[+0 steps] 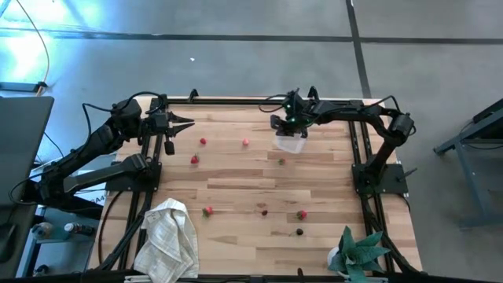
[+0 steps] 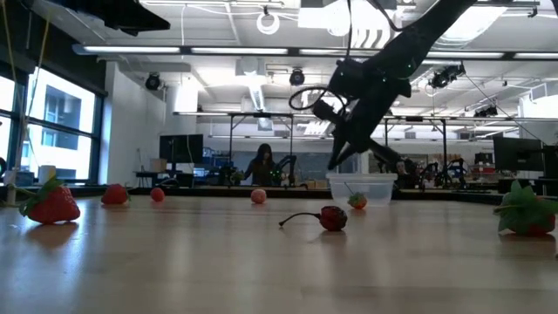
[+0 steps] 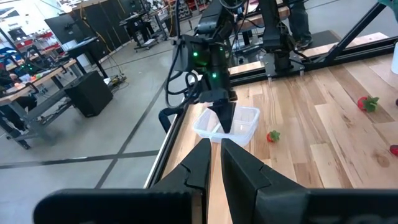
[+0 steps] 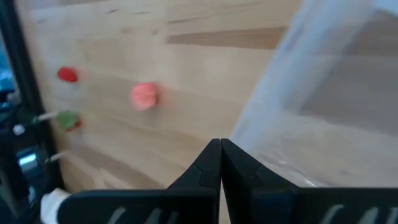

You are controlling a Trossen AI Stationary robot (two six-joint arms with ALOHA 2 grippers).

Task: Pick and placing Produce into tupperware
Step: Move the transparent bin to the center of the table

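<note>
I'm looking down on the surface (image 1: 236, 181) and nothing has gone into the container (image 1: 290, 142) so far as I can see: it sits up near twelve o'clock, a touch toward one, and through its clear walls in the low view it looks empty. My right end effector (image 1: 292, 131) hangs right over it, fingers clenched together with nothing between them, tip at the container's rim; I can't say whether it touches. My left end effector (image 1: 189, 123) waits at about ten o'clock by the frame edge, also clenched on nothing. The fruit is all loose: two red pieces (image 1: 203, 141) at eleven, a pale pink one (image 1: 245, 142) near twelve, a small one (image 1: 282, 161) just beside the container, one red piece (image 1: 208, 211) at seven, and a few more (image 1: 302, 214) toward five, some of them dark. A towel (image 1: 169, 236) lies at seven o'clock, a leafy plant (image 1: 355, 251) at five. By my reckoning the whole job lies ahead: every piece is to be picked.
</note>
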